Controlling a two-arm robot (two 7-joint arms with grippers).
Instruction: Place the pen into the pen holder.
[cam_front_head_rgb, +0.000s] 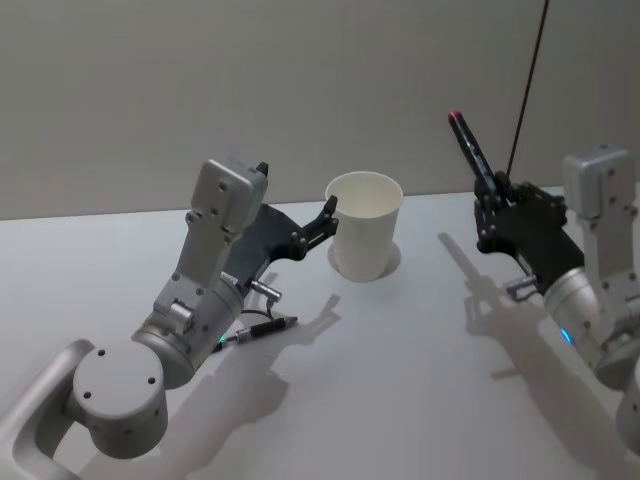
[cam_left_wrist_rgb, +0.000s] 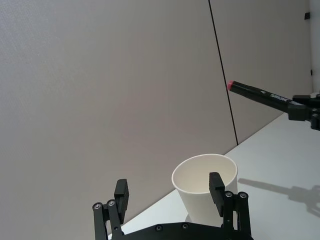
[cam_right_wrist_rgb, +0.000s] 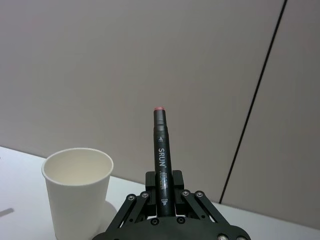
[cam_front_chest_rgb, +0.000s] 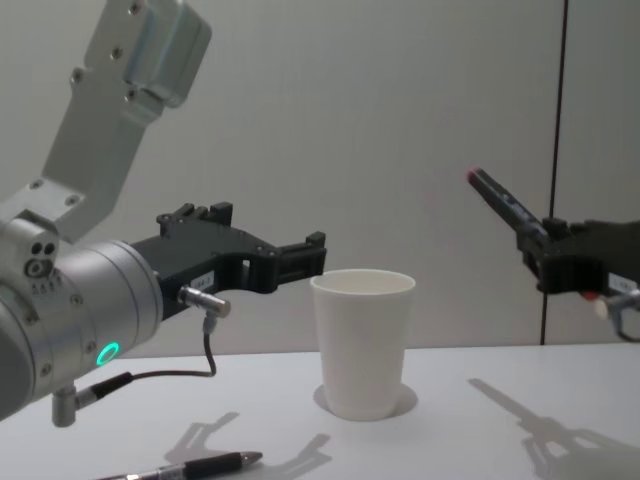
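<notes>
In the right gripper (cam_right_wrist_rgb: 163, 183), "SRUN" pen (cam_right_wrist_rgb: 161, 145).

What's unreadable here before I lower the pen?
Floor of the white paper cup: behind its wall, chest view.
Lower end of the black red-tipped pen: inside the right gripper, right wrist view.
Second black pen on the table: cut by bottom edge, chest view.
Whether the left gripper touches the cup: they overlap, left wrist view.

Dim, even light from overhead. Soft, doubled shadows lie on the pale surface (cam_front_head_rgb: 400, 410) beneath both arms and the right tool (cam_front_head_rgb: 493, 190) holding the pen (cam_front_head_rgb: 466, 140). The cup (cam_front_head_rgb: 365, 235) shades a thin ring at its foot.
</notes>
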